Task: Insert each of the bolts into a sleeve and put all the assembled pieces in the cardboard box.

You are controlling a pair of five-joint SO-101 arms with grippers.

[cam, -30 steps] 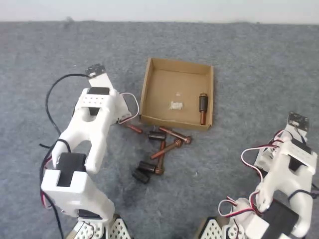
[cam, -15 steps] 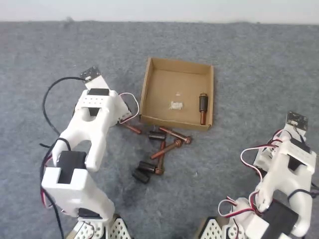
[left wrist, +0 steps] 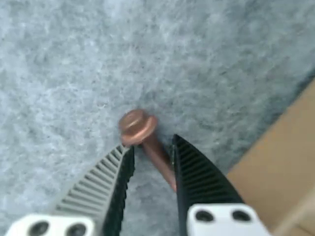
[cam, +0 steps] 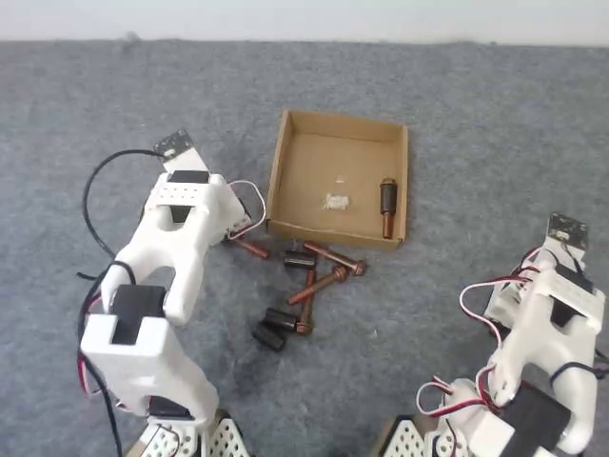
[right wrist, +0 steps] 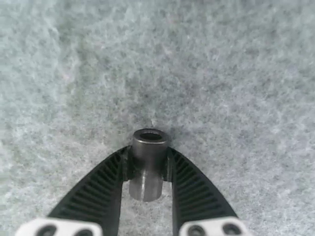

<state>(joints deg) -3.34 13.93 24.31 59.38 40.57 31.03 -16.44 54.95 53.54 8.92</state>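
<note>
Left wrist view has the left gripper [left wrist: 150, 160] astride a copper bolt [left wrist: 139, 126] lying on the carpet [left wrist: 74, 59] just beside the cardboard box [left wrist: 280, 172]. I'd centre the shank before squeezing: it rests against one finger, with a gap at the other. The jaws are narrowly apart, not yet clamped. The right gripper [right wrist: 147, 172] pinches a dark sleeve [right wrist: 148, 162].

Left arm [cam: 171, 243] jaws ajar, right arm [cam: 547, 328] jaws tight.
</note>
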